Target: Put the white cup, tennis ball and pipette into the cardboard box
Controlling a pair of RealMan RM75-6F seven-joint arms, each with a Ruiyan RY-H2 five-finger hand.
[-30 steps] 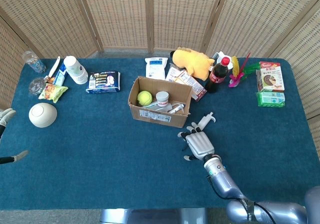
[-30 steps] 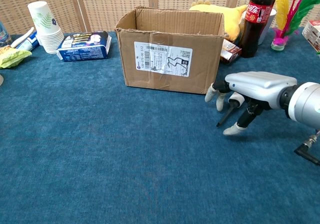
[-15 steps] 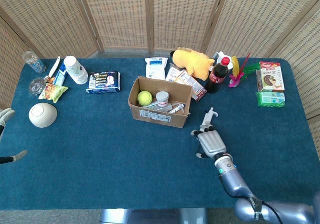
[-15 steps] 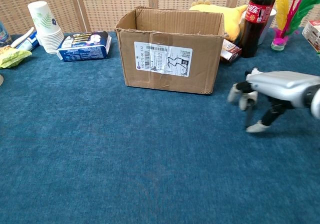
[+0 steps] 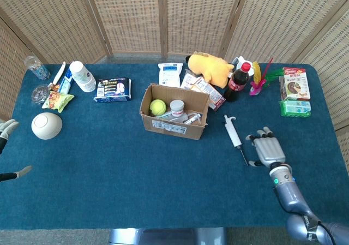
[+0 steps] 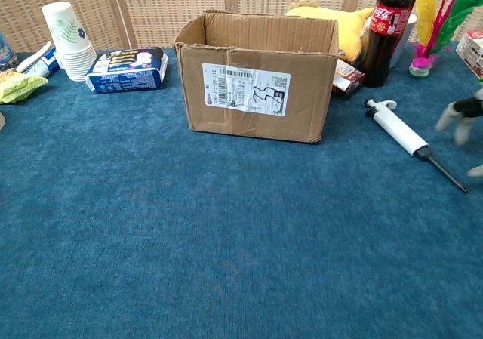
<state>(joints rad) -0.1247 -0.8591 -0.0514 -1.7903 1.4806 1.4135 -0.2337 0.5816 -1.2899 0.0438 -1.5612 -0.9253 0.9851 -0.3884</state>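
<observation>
A cardboard box (image 5: 174, 114) sits near the middle of the table (image 5: 136, 174), with a tennis ball (image 5: 157, 107) and a cup (image 5: 176, 107) side by side inside it, the ball to the left. A pipette (image 5: 233, 133) lies flat on the table to the right of the box, and the right hand (image 5: 267, 149) is moving just beside it, further right, apart from it. Behind the box stand a bottle (image 5: 238, 80) and a stuffed toy (image 5: 210, 66), while a stack of cups (image 5: 82, 76) stands far to the left, and the left hand (image 5: 6, 129) shows at the left edge.

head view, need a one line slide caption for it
Pipette lies on the table right of the box; tennis ball inside; right hand open beside the pipette.
</observation>
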